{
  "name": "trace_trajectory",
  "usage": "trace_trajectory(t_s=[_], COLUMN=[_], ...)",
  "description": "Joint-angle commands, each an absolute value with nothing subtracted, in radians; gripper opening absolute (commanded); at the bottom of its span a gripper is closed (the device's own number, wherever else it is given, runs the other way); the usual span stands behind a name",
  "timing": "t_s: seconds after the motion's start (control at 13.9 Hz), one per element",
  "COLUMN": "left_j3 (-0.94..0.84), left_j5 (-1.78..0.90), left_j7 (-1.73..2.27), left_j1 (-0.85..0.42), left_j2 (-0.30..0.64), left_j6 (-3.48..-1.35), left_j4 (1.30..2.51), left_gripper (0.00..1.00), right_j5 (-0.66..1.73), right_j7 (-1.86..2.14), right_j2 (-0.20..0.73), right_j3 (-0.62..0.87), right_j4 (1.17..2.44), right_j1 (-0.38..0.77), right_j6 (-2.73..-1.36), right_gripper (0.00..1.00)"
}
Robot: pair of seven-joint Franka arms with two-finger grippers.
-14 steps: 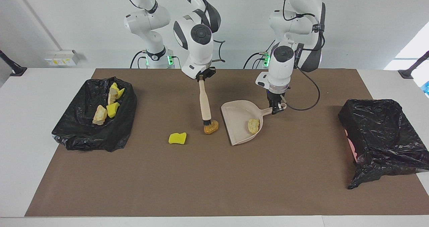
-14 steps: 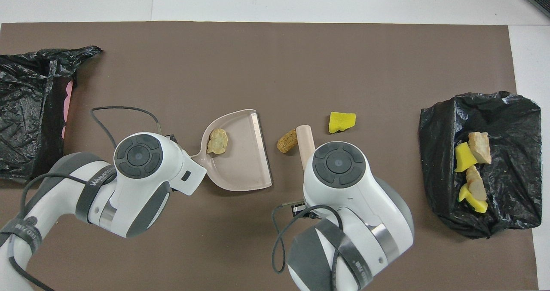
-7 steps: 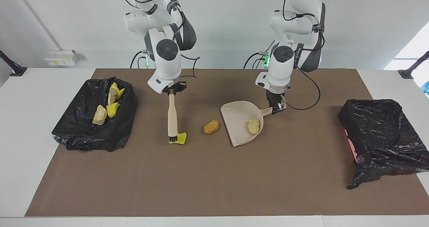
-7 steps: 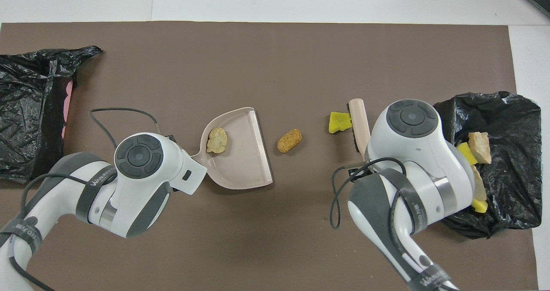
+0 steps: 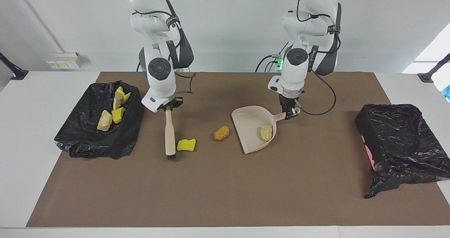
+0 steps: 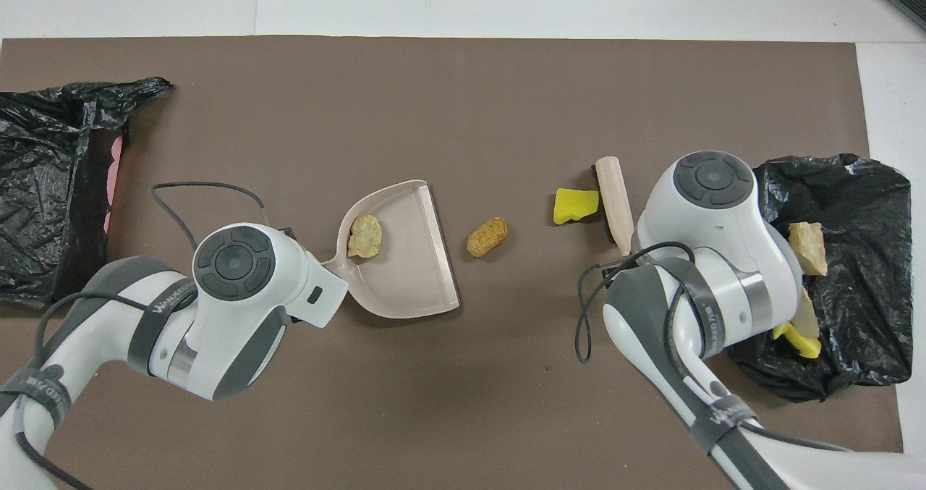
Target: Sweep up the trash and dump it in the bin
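Seven scraps of trash are counted around the one beige dustpan (image 5: 251,127). One tan lump (image 5: 266,132) lies in the pan. One golden-brown lump (image 5: 221,133) lies just beside its mouth, and one yellow chunk (image 5: 186,145) further toward the right arm's end. Four scraps (image 5: 113,111) sit in the bin (image 5: 84,139) at that end; a second bin (image 5: 404,150) stands at the left arm's end. The left gripper (image 5: 290,114) is clamped on the dustpan's handle, the right gripper (image 5: 168,107) on the one brush (image 5: 169,134), beside the yellow chunk.

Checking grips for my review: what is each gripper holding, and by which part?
Left gripper: dustpan, by its handle. Right gripper: brush, by its handle's top.
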State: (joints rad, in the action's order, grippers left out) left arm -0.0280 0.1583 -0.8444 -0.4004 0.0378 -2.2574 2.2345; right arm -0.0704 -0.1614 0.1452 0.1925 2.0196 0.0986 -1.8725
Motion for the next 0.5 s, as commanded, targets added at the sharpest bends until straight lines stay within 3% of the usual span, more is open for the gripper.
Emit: trace_trajectory(t_s=[0.0,0.43], left_j3=[-0.026,-0.028], left_j5=[0.170,0.224], left_j7=[-0.813,-0.741], left_j1=[-0.410,-0.463], left_j2=[0.038,0.031], left_j6=[-2.238,-2.096], left_j4=[2.244,2.206], left_gripper=[0.00,0.00], right_j5=[0.024,0.288], right_j7=[-0.150,-0.230], right_j2=[0.149,0.156], right_j3=[0.199,0.199], right_j4=[2.023,2.020], right_j1=[0.141,0.317], right_j6=[-1.905,-1.977], right_gripper=[0.00,0.00])
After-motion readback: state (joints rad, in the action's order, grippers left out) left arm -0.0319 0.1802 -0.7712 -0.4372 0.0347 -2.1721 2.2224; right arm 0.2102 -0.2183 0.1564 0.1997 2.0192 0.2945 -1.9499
